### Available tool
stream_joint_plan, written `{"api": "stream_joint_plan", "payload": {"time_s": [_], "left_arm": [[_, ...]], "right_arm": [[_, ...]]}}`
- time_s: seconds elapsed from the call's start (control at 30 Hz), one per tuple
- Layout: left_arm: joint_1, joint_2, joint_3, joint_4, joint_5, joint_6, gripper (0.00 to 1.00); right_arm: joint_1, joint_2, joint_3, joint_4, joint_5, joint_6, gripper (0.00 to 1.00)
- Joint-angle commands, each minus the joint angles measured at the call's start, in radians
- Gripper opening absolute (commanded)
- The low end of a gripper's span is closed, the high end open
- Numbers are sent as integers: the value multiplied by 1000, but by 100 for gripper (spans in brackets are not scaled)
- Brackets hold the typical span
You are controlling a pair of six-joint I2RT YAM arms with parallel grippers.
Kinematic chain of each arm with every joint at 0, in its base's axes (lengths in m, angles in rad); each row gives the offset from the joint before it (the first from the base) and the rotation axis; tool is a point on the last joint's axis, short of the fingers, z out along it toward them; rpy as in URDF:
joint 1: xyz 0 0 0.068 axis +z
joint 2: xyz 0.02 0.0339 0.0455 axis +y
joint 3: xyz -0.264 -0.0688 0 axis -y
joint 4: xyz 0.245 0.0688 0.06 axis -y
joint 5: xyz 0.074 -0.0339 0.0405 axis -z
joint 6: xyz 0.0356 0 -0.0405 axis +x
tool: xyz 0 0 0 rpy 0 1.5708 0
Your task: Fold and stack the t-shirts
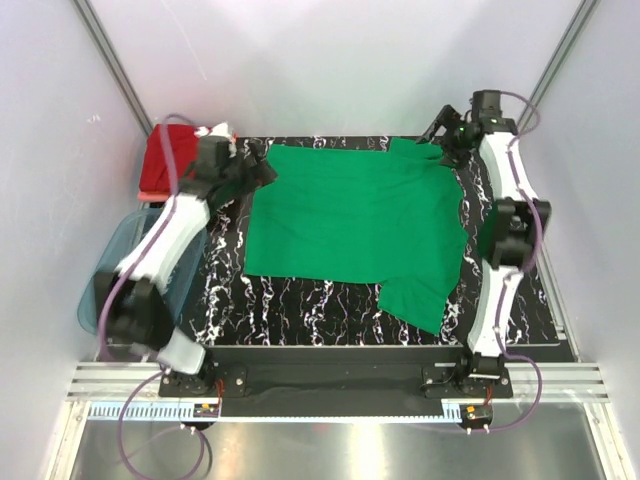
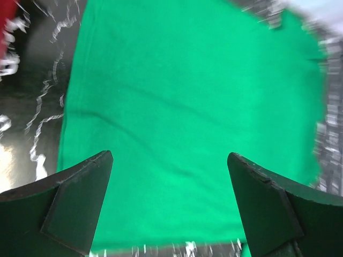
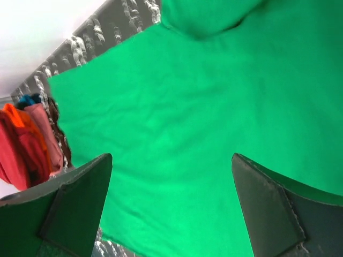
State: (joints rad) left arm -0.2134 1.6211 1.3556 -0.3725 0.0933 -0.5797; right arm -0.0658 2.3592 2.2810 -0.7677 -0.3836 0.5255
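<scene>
Counter (image 1: 300,300): black marbled, white walls. L gripper (image 1: 258,165), over far-left hem corner: jaws spread, empty. R gripper (image 1: 441,135), by far-right sleeve: same. Green tee (image 1: 350,230): flat, mid-counter; prob. light, limp; pinch far-edge corners. Red folded tees (image 1: 165,160): far left.

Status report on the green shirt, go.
Left tool open, right tool open, both empty. Green t-shirt spread flat, unfolded. Nothing lying on it. Red shirt pile far left, clear.
</scene>
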Motion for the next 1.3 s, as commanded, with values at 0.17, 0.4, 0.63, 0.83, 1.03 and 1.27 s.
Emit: {"api": "stream_joint_plan", "payload": {"time_s": [0.17,0.4,0.63,0.83,1.03,1.27], "left_arm": [[-6,-479,-431,-91,-29,-5,95],[-29,-652,-713,-71,-30,-86,91],[-27,-592,-811,44,-121,-118,90],[-26,-391,-803,173,-132,-134,85],[-24,-278,-788,283,-115,-132,54],[-20,-219,-771,331,-104,-126,18]], "right_arm": [[-3,-780,-758,-22,365,79,100],[-3,-1170,-1268,-8,292,67,100],[-3,-1348,-1538,27,233,122,100],[-3,-1374,-1555,5,252,206,100],[46,-1367,-1641,-48,282,289,100],[103,-1377,-1772,-2,237,356,96]]}}
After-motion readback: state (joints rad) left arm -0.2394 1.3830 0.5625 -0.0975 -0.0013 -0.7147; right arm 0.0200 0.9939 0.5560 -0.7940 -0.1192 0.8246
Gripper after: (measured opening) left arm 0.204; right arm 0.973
